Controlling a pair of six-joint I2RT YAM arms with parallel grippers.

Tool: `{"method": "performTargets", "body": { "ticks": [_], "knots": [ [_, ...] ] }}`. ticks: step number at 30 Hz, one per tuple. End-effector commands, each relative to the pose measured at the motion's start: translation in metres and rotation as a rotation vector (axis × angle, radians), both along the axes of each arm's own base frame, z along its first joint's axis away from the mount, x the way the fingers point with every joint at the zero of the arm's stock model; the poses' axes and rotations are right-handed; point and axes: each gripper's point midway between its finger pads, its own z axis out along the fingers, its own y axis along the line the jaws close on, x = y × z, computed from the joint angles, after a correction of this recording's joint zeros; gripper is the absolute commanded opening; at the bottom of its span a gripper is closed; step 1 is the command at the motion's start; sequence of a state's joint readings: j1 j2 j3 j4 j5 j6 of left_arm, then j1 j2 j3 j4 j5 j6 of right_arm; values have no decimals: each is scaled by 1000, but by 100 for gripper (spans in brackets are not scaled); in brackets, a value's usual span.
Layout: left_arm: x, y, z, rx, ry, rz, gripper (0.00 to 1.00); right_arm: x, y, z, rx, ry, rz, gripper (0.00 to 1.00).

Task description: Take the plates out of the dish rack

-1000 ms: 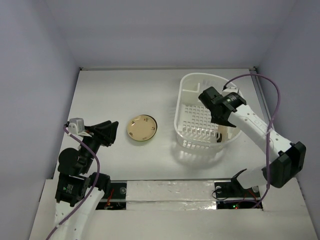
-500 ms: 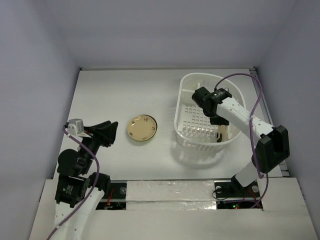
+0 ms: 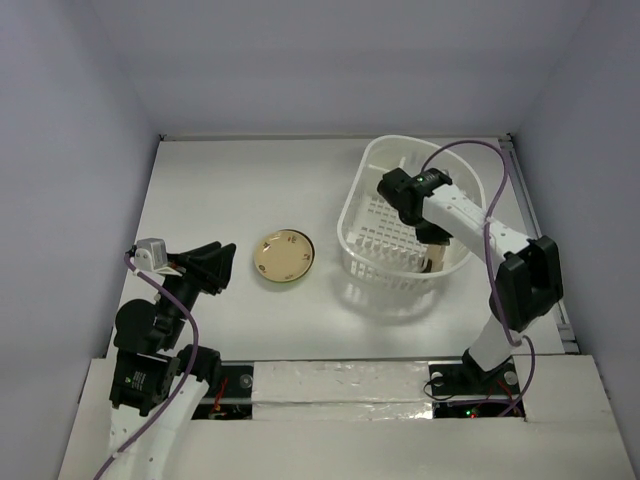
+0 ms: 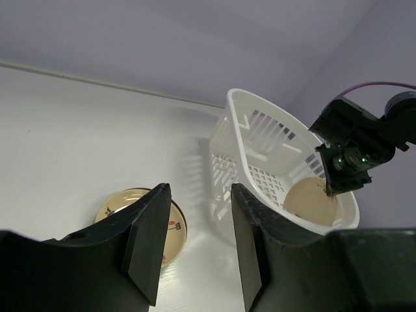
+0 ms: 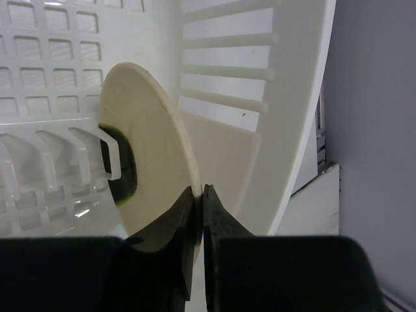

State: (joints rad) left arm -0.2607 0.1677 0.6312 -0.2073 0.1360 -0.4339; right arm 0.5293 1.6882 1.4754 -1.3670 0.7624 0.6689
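Observation:
The white dish rack (image 3: 356,215) stands at the right of the table. A cream plate (image 5: 149,143) with a dark patch stands on edge against the rack's wall (image 5: 260,130). My right gripper (image 5: 202,192) is shut on that plate's rim; from above it (image 3: 432,243) reaches down into the rack beside the plate (image 3: 437,260). A golden-tan plate (image 3: 284,257) lies flat on the table left of the rack. My left gripper (image 3: 225,262) hovers open just left of it, holding nothing. In the left wrist view the golden-tan plate (image 4: 117,205) shows behind the left finger, and the rack (image 4: 240,110) beyond.
White walls enclose the table on three sides. The right arm's purple cable (image 3: 480,160) loops over the rack's far rim. Bare tabletop (image 3: 230,190) lies behind the golden-tan plate.
My right gripper has closed onto the cream plate's rim while its arm swung left over the rack. The rack has shifted slightly left. The left arm has not moved.

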Motion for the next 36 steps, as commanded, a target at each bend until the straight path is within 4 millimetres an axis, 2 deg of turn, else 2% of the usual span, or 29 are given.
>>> {"method": "performTargets", "body": {
  "ticks": [1, 10, 15, 20, 24, 25, 27, 28, 30, 31, 32, 33, 34, 35, 36],
  "knots": [
    [-5, 1, 21, -2, -71, -3, 39, 16, -6, 19, -55, -46, 8, 0],
    [-4, 0, 19, -2, -66, -8, 39, 29, -12, 31, -146, -68, 38, 0],
    [-4, 0, 19, -3, -65, -8, 39, 35, -9, 40, -188, -84, 70, 0],
    [-3, -1, 19, -4, -64, -10, 39, 38, -14, 61, -218, -136, 77, 0],
    [-2, -1, 18, -3, -59, -8, 39, 39, -17, 95, -179, -254, 56, 0],
    [-3, -1, 18, -4, -60, -8, 39, 40, -17, 112, -149, -313, 45, 0],
    [-2, -1, 18, -4, -60, -8, 39, 39, -18, 131, -121, -377, 32, 0],
    [-2, -1, 18, -3, -61, -10, 39, 38, -18, 149, -74, -437, 21, 0],
    [-2, -1, 18, -5, -60, -8, 39, 36, -16, 168, -10, -501, 12, 0],
    [-2, 0, 18, -5, -58, -5, 39, 35, -2, 175, 60, -533, 33, 0],
    [-2, 0, 18, -5, -58, -4, 39, 32, 4, 198, 128, -606, 44, 0],
    [-1, 0, 17, -5, -55, -2, 39, 31, 16, 207, 196, -633, 79, 0],
    [-1, 0, 17, -7, -55, 1, 39, 35, 31, 222, 268, -695, 107, 0],
    [-1, 1, 17, -6, -53, 2, 39, 30, 54, 237, 348, -740, 170, 0],
    [-1, 1, 17, -6, -53, 2, 39, 26, 68, 249, 421, -780, 207, 0]
  ]
}}
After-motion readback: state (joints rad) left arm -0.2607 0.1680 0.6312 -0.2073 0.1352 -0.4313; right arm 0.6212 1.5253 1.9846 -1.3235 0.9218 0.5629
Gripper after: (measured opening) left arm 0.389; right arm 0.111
